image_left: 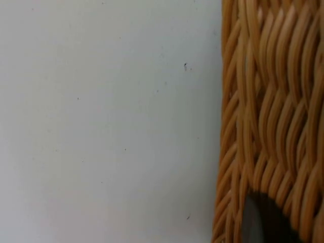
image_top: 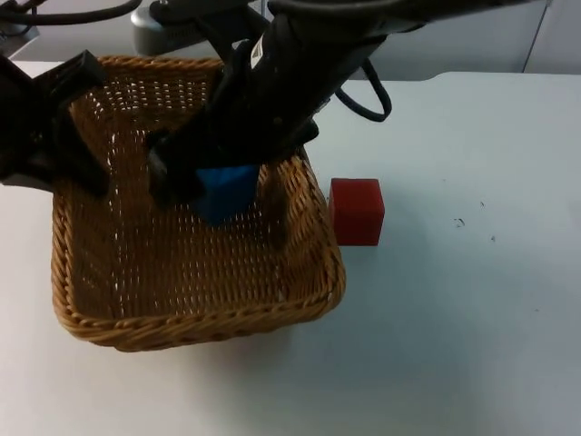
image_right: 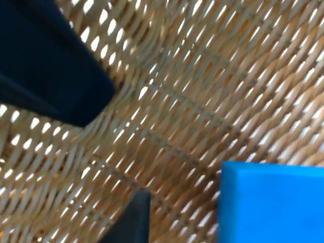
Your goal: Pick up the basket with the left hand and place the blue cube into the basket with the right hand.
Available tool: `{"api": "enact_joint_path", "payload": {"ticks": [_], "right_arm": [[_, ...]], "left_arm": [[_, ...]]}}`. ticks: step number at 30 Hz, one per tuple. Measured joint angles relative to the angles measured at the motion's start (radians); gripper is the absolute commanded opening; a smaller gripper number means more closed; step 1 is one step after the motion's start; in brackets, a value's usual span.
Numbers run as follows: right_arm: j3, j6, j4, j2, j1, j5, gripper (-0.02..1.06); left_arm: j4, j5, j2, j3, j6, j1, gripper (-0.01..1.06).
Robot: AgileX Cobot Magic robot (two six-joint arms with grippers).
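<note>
The left gripper [image_top: 64, 136] has its fingers clamped on the basket [image_top: 195, 318] at its left wall, holding it steady on the white table [image_top: 454, 345] so the open top faces up to take the load, light showing through the weave. The right gripper [image_top: 213, 186] reaches over the basket's middle, fingers open near the blue cube [image_top: 227, 193] just above the basket floor, low enough for a soft drop by my reckoning. A red cube [image_top: 356, 211] sits on the table just beside the basket's right rim

Overhead downward view — both wrist views close against basket [image_top: 191, 300] weave.
</note>
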Motion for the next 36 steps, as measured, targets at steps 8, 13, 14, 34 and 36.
{"api": "enact_joint_path", "payload": {"ticks": [8, 13, 14, 34, 36], "right_arm": [[0.0, 0.0, -0.028, -0.139, -0.002, 0.027, 1.01], [0.0, -0.002, -0.046, -0.262, -0.002, 0.054, 1.01], [0.0, -0.002, -0.052, -0.29, -0.002, 0.064, 1.01], [0.0, -0.002, -0.096, -0.587, -0.002, 0.217, 1.01], [0.004, -0.002, -0.096, -0.598, -0.002, 0.222, 1.01]], "left_arm": [[0.011, 0.009, 0.008, -0.002, 0.027, 0.0, 0.0], [0.037, 0.05, 0.067, -0.053, 0.033, 0.0, 0.0], [0.037, 0.055, 0.079, -0.067, 0.033, 0.0, 0.0], [0.071, 0.075, 0.234, -0.271, 0.033, 0.003, 0.0], [0.076, 0.077, 0.245, -0.278, 0.033, 0.01, 0.0]]}}
